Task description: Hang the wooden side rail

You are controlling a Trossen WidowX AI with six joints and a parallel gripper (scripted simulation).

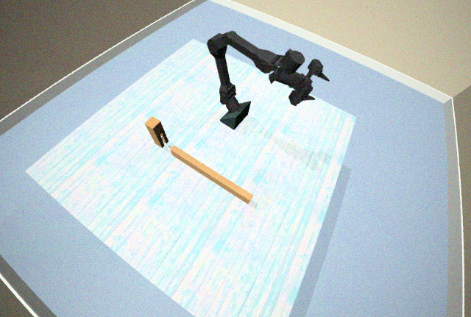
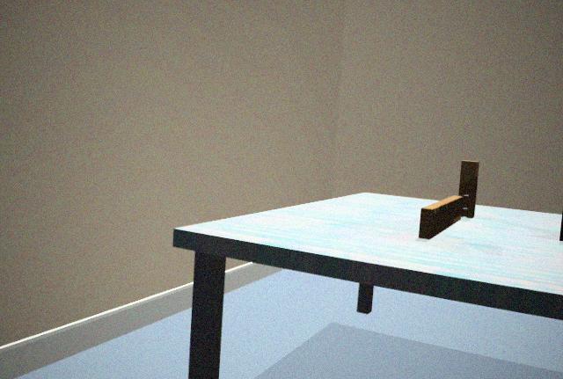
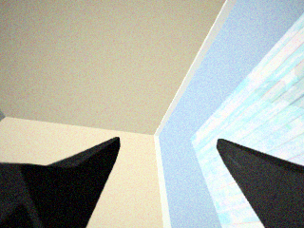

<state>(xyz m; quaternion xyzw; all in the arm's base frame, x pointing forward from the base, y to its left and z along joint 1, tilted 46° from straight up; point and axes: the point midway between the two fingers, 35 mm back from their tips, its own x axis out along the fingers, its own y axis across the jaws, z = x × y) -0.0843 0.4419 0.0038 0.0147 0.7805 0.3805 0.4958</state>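
The wooden side rail (image 1: pixel 210 173) (image 2: pixel 442 217) lies straight along the table top, standing on its narrow edge. Its near end is close to the headboard post (image 1: pixel 152 131) (image 2: pixel 468 181), which stands upright with its dark slot facing the rail. A narrow gap shows between rail end and post, with small pale metal bits in it. Whether the hooks touch the pins is too small to tell. My gripper (image 1: pixel 321 88) (image 3: pixel 167 142) is wide open and empty, high above the table's far right side, well away from rail and post. It is not in the exterior view.
The arm's dark base (image 1: pixel 235 115) stands on the table (image 1: pixel 125 215) (image 2: pixel 296 224) behind the rail, to the right of the post. The arm reaches up and over towards the table's far right edge. Room walls stand beyond the table.
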